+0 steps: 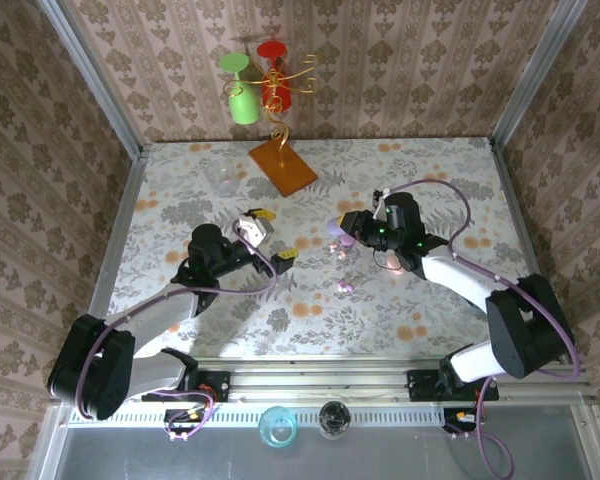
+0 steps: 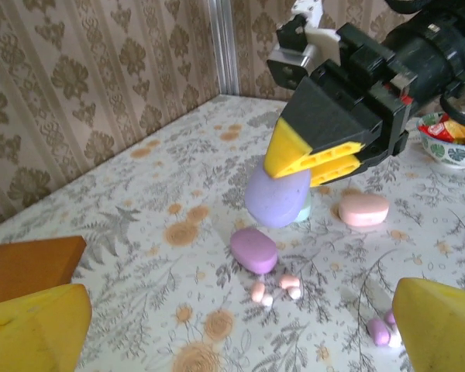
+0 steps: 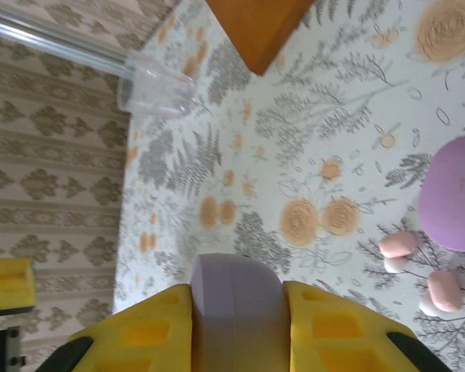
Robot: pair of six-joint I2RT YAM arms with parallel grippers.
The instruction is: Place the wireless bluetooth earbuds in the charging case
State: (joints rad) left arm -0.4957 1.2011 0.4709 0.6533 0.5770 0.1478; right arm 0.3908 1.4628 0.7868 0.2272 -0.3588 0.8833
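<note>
My right gripper (image 3: pixel 236 291) is shut on a lilac pebble-shaped charging case (image 3: pixel 234 298) and holds it above the table; in the left wrist view the same case (image 2: pixel 277 198) hangs under the yellow fingers (image 2: pixel 310 147). Below it a darker purple case (image 2: pixel 254 249) lies on the table. Beside that case lie two pink earbuds (image 2: pixel 290 284), and lilac earbuds (image 2: pixel 380 329) lie further right. My left gripper (image 2: pixel 236 341) is open and empty, its fingers (image 2: pixel 31 329) wide apart, short of the earbuds. From above, the left gripper (image 1: pixel 272 236) sits left of the right gripper (image 1: pixel 348 232).
A pink case (image 2: pixel 363 209) and a mint case (image 2: pixel 304 208) lie behind the held one. A bowl of snacks (image 2: pixel 449 143) stands at the right. An orange board (image 1: pixel 282 165) with a wire stand carrying a green cup (image 1: pixel 242 100) and a red cup (image 1: pixel 274 85), plus a clear cup (image 1: pixel 225 178), stand at the back.
</note>
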